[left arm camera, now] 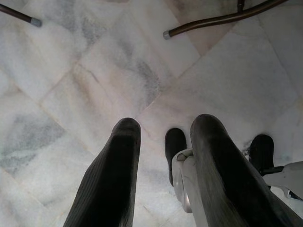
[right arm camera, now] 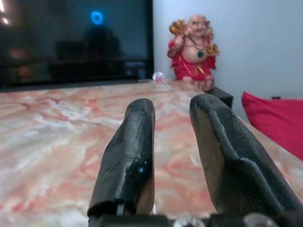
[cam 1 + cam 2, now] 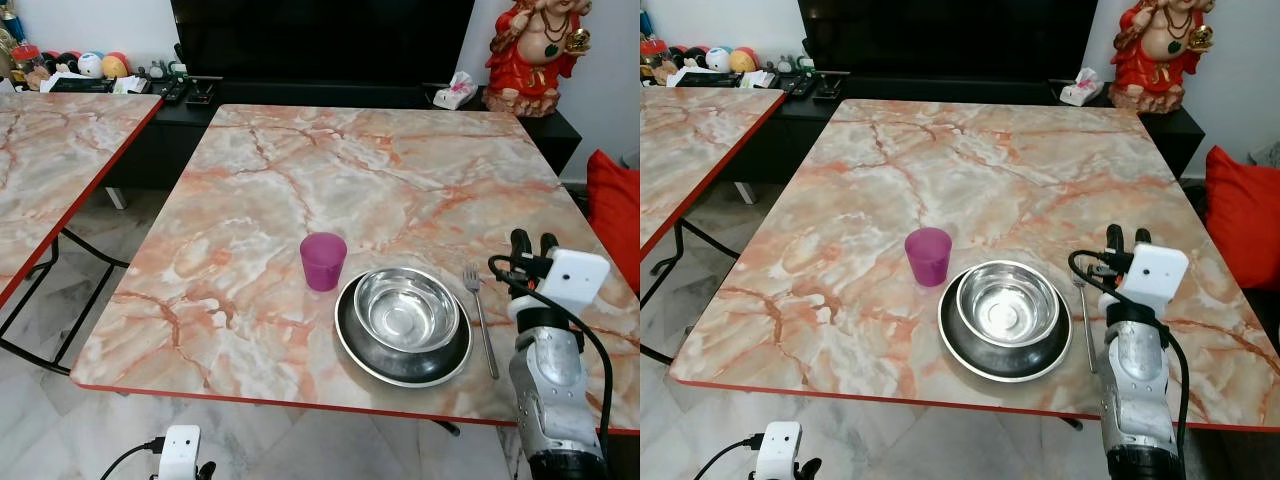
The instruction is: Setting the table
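Down by the floor, my left gripper (image 1: 161,156) hangs idle below the table edge, its two fingers spread apart with nothing between them, marble floor tiles (image 1: 94,71) under it. On my right, the right gripper (image 3: 534,245) is raised over the near right part of the table, just to the right of the fork; from its wrist camera I see both black fingers (image 2: 130,151) parted with a clear gap, holding nothing and pointing along the tabletop toward the far wall.

Near the front edge of the marble-patterned table (image 3: 300,170) sits a dark round plate (image 3: 360,345) with a shiny steel bowl (image 3: 406,307) resting inside it. A fork (image 3: 482,315) lies on the table just to the right of the plate, tines pointing away from me, close to it but not touching. A purple cup (image 3: 323,261) stands upright just beside the plate's far-left rim.

Past the place setting the tabletop runs back to a low black cabinet with a dark TV screen (image 3: 320,40) above it. A red and gold figurine (image 3: 533,50) stands at the far right of the cabinet, and a red cushion (image 3: 612,215) sits at my right. A second matching table (image 3: 50,150) stands to the left.
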Robot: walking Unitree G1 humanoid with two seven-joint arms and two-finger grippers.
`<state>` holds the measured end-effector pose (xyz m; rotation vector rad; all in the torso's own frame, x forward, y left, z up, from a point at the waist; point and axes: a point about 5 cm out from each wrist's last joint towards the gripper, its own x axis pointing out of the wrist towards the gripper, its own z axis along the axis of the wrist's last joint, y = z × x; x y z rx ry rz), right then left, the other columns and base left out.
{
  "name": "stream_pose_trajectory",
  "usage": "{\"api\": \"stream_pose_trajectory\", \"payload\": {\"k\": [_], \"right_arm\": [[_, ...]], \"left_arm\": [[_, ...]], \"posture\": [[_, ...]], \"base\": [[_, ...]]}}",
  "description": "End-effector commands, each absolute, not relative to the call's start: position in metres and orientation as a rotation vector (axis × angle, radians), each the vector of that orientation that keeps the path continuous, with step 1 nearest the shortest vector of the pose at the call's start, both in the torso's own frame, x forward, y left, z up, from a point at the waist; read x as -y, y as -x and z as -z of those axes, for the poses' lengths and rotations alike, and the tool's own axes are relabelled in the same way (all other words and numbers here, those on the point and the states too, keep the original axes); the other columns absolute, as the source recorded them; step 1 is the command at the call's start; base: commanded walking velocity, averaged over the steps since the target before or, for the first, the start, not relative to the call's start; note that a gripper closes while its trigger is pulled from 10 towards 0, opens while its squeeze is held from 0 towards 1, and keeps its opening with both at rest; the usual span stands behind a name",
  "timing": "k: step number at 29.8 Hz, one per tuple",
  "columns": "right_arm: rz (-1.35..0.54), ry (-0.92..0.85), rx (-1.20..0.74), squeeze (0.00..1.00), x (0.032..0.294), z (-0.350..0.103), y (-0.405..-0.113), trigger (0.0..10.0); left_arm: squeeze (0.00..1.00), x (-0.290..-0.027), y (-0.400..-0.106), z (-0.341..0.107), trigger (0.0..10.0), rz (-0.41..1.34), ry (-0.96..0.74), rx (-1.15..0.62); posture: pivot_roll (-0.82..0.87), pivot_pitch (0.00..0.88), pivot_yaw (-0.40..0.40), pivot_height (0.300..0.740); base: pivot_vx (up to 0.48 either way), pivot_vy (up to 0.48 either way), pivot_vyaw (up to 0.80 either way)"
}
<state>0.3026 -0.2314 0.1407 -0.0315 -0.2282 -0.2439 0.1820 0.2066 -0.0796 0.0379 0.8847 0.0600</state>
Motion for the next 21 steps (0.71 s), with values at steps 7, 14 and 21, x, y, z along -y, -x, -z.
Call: {"api": "stream_pose_trajectory", "payload": {"k": [7, 14, 21], "right_arm": [[0.227, 0.017, 0.245, 0.00, 0.2254, -0.1422, -0.3032, 10.0], [0.228, 0.017, 0.259, 0.00, 0.2273, -0.1446, -0.3034, 10.0], [0.230, 0.015, 0.268, 0.00, 0.2260, -0.1462, -0.3041, 10.0]], "left_arm": [[0.00, -0.2092, -0.1713, 0.0844, 10.0, -0.066, -0.045, -0.921], [0.00, -0.2084, -0.1730, 0.0841, 10.0, -0.063, -0.051, -0.927], [0.00, -0.2125, -0.1697, 0.0848, 10.0, -0.067, -0.053, -0.937]], "posture": [[0.03, 0.000, -0.012, 0.736], [0.02, 0.000, -0.005, 0.736], [0.03, 0.000, -0.005, 0.736]], "base": [[0.000, 0.173, 0.00], [0.000, 0.336, 0.00], [0.000, 0.397, 0.00]]}}
